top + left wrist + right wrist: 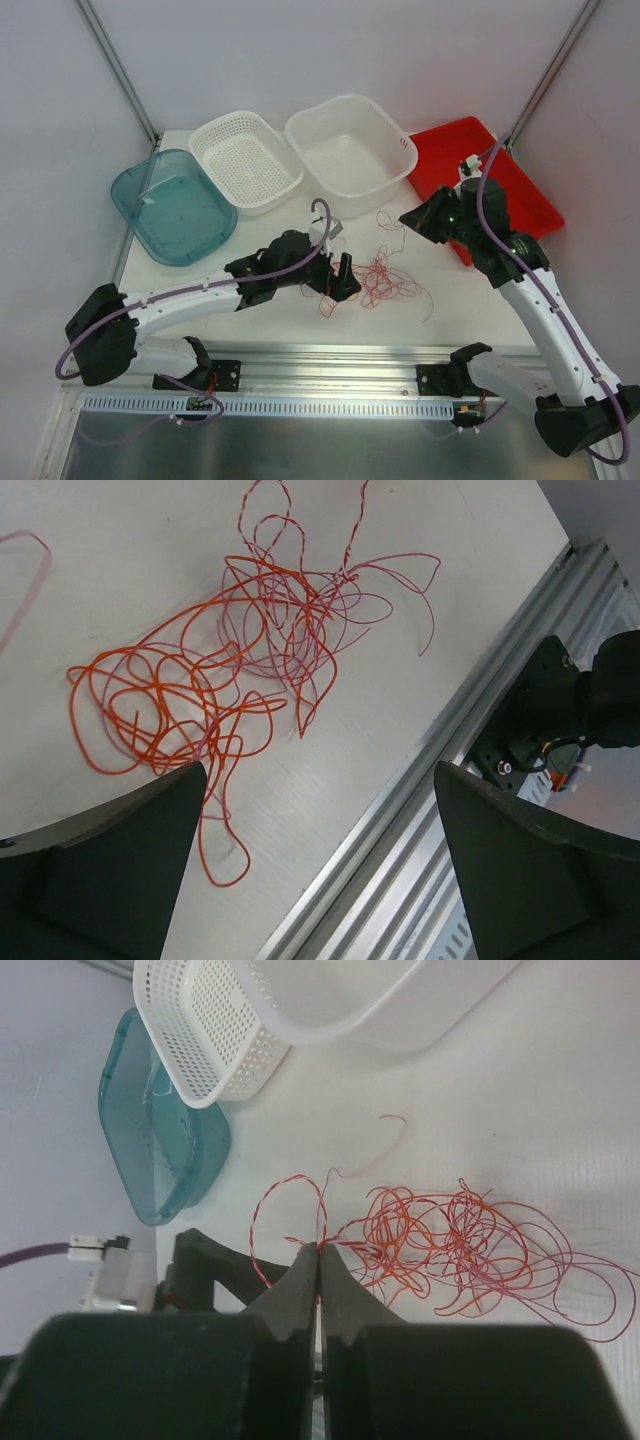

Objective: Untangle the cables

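Left gripper (320, 790) hangs wide apart over the tangled cables (230, 670); right gripper (319, 1260) is pinched tight on one strand.

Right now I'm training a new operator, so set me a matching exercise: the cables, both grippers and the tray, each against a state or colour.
Things:
1. cables
2. left gripper
3. right gripper
4. tray

States or colours:
A. open
B. red
C. tangled
D. shut on cables

Pairs: 1-C, 2-A, 3-D, 4-B
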Available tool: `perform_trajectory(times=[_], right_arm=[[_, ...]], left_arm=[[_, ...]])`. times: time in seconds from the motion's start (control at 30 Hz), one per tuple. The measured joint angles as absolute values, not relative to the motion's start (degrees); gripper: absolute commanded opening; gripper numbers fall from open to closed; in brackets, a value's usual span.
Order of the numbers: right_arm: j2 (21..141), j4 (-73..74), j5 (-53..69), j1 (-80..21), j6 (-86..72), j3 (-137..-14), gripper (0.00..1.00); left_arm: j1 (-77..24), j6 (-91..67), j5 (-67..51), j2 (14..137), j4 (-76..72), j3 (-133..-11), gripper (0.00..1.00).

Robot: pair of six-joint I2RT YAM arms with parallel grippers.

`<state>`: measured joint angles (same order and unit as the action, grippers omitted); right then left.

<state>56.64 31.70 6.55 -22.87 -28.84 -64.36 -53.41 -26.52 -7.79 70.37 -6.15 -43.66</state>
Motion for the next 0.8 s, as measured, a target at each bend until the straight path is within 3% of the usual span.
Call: perform_trajectory(times=[0.27,0.53,0.73,0.8], right_arm=[[54.1,31.4,2.9,-23.6,-32.9,-63.8,0.01],[51.8,31.3,2.1,-24.2,-34.9,-63.2,0.01],[50.9,31.2,2.2,-24.5,-36.4,-61.7,0.01],[50.6,31.2,2.3,-24.6,-36.8,-61.4,0.01]], left_arm=[[-61.3,-26.1,3.4,88.9,-19.1,-45.9,0.94],[-63.5,-28.3,12.3,98.6,-27.4,-47.6,0.79],[-63.8,-32.1,17.9,102.8,-31.0,-50.9,0.61],[-63.8,-33.4,19.0,103.5,-31.6,-51.5,0.43]])
